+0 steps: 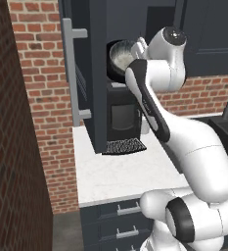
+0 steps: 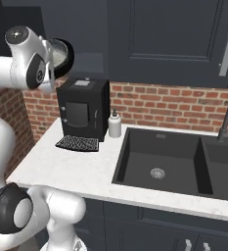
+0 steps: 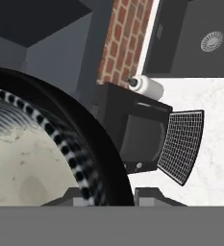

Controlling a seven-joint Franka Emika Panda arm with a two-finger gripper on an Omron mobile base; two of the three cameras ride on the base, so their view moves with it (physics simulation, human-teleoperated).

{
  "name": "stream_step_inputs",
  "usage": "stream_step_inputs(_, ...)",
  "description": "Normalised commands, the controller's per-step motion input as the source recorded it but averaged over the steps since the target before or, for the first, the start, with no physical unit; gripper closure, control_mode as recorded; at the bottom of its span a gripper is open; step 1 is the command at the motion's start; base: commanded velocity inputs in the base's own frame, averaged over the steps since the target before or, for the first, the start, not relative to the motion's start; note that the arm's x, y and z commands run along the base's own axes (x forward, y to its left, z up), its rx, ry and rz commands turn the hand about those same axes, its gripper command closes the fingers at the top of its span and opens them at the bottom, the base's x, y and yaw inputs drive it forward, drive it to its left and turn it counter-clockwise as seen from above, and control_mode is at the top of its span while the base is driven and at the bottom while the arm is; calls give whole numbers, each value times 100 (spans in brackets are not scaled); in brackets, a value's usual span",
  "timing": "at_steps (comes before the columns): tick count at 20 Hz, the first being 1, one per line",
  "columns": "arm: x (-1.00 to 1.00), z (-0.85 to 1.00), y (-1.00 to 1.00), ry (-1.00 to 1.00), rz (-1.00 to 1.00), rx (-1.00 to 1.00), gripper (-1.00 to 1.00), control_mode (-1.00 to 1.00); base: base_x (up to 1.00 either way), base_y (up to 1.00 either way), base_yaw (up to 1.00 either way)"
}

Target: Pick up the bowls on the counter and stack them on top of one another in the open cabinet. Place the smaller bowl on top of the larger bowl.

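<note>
Sink (right base view) beside counter

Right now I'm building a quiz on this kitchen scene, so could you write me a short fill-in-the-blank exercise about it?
1. The robot's gripper holds a ____.
2. The coffee machine stands on the ____.
3. Beside the machine stands a white soap ____.
4. The sink is coloured ____.

Missing words: bowl; counter; bottle; black

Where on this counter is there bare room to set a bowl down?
The counter is bare in front of the coffee machine, from its drip tray to the front edge, between the left end and the sink. The back strip is crowded by the machine and the soap bottle.
</note>
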Motion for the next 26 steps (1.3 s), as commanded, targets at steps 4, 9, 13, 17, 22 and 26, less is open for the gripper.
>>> stream_step_inputs(4, 63, 33, 36, 0, -9, 0, 100, -100, 0, 0, 0)
stream_step_inputs(9, 69, 1, 24, 4, -5, 0, 100, -100, 0, 0, 0)
stream_step_inputs(13, 66, -18, 1, 6, -2, 0, 100, -100, 0, 0, 0)
stream_step_inputs(17, 79, -5, 0, 1, -4, 0, 100, -100, 0, 0, 0)
stream_step_inputs(22, 79, -3, 0, 0, -4, 0, 100, -100, 0, 0, 0)
stream_step_inputs(26, 68, -16, 0, 0, -1, 0, 100, -100, 0, 0, 0)
